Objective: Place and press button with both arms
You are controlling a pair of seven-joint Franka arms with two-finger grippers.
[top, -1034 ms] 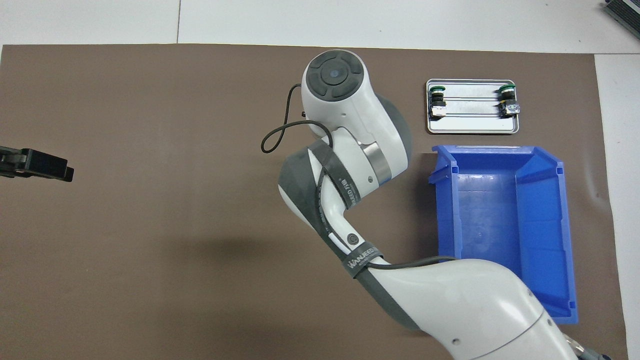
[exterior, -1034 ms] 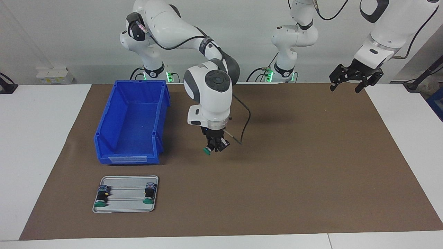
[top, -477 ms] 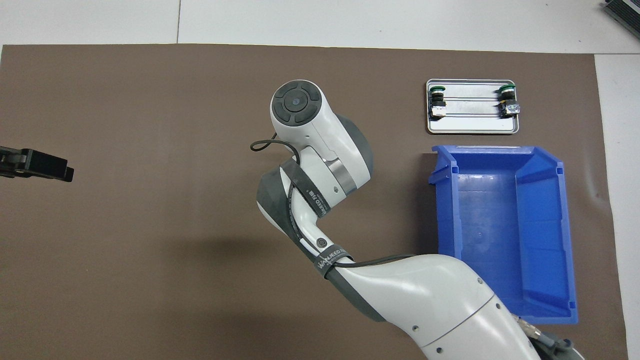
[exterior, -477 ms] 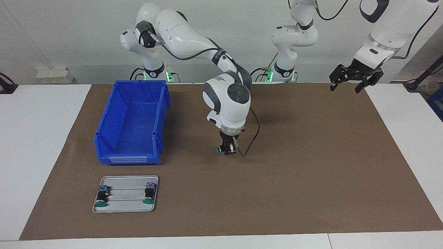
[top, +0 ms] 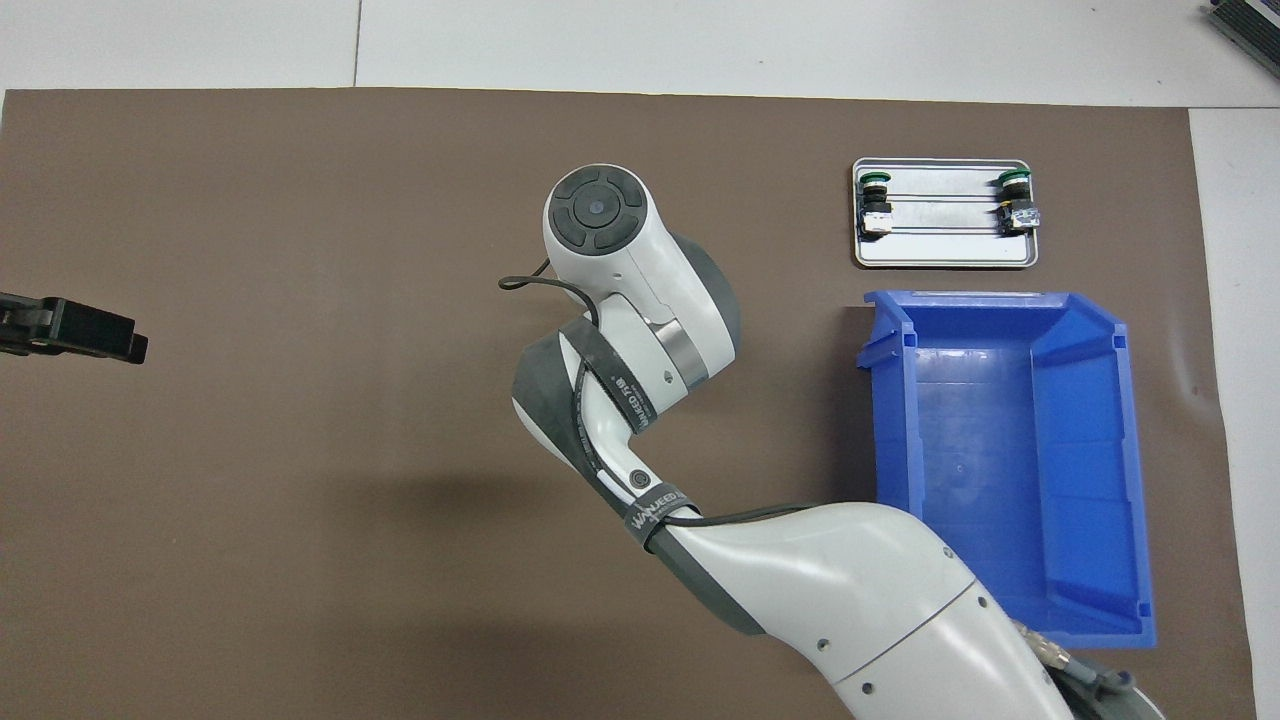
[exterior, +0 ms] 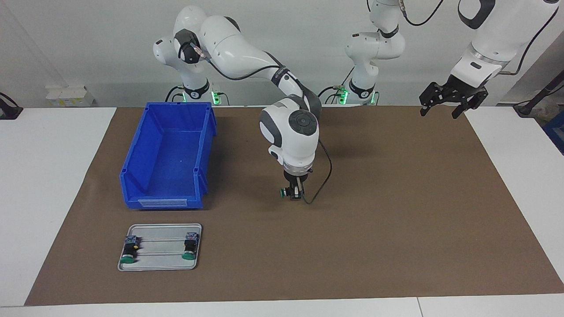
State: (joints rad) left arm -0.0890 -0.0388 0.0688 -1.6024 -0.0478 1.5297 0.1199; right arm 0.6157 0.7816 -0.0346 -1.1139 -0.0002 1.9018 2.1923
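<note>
My right gripper (exterior: 293, 193) points straight down over the middle of the brown mat and is shut on the button (exterior: 283, 192). The button's green cap sticks out sideways toward the blue bin. It hangs at or just above the mat; I cannot tell if it touches. In the overhead view the right arm's wrist (top: 598, 210) hides the gripper and the button. My left gripper (exterior: 446, 105) is open and empty, held in the air over the mat's edge at the left arm's end. It also shows in the overhead view (top: 90, 332). That arm waits.
An open blue bin (exterior: 132, 176) (top: 1125, 470) stands on the mat toward the right arm's end. Farther from the robots than the bin, a metal tray (exterior: 161, 264) (top: 945, 258) holds two other green-capped buttons (exterior: 129, 252) (exterior: 190, 247).
My right gripper has carried the button away from the bin toward the mat's middle and lowered it close to the mat. The left arm has not moved.
</note>
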